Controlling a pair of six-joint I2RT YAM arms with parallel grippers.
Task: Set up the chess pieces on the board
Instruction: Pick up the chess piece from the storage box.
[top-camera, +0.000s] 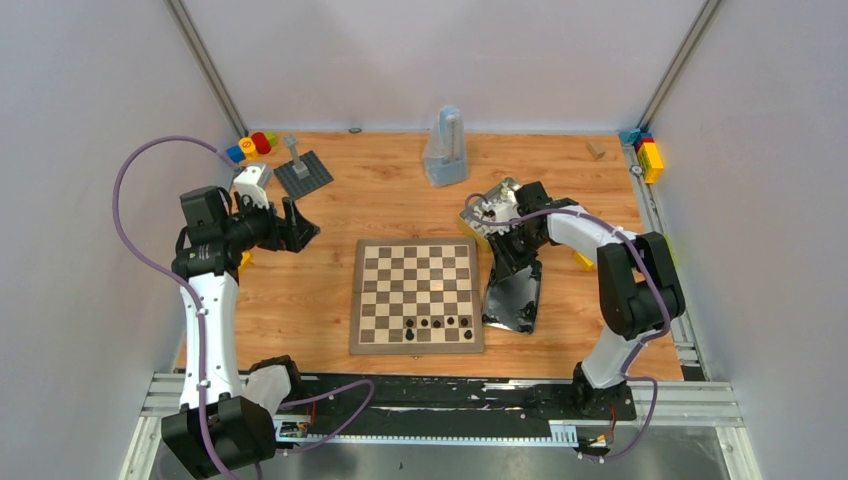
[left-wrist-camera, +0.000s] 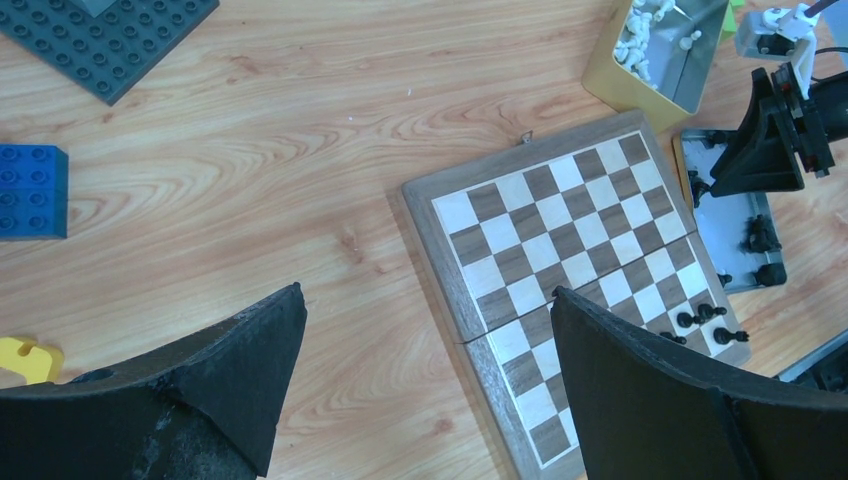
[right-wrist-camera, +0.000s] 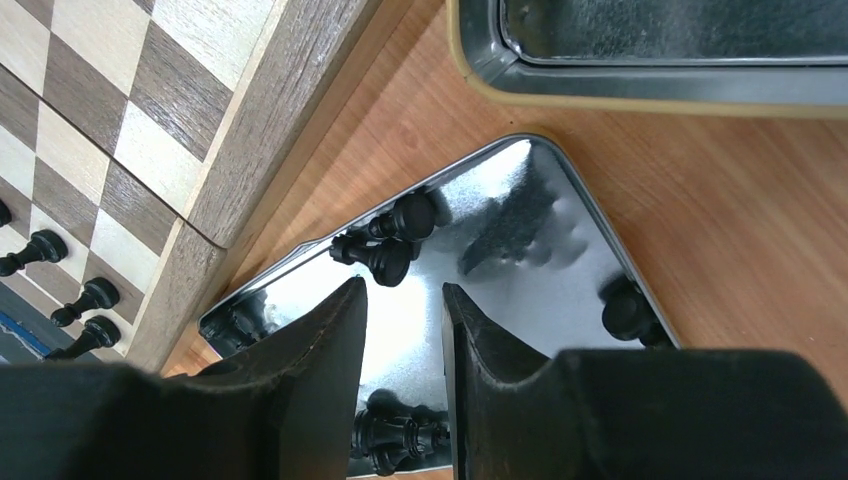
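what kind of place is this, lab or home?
Likely a lab robot test cell: white panel walls enclose the wood-grain table, the left arm and right arm are bolted to a metal rail, plus toy blocks and a chessboard.

A robotics lab cell: white panel walls, aluminium frame rails, a wooden tabletop.

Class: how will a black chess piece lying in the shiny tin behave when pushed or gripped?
Lying on its side, the black chess piece probably rolls if nudged. Glossy, tapered, it may slip from a pinch. The smooth tin likely lets it slide.
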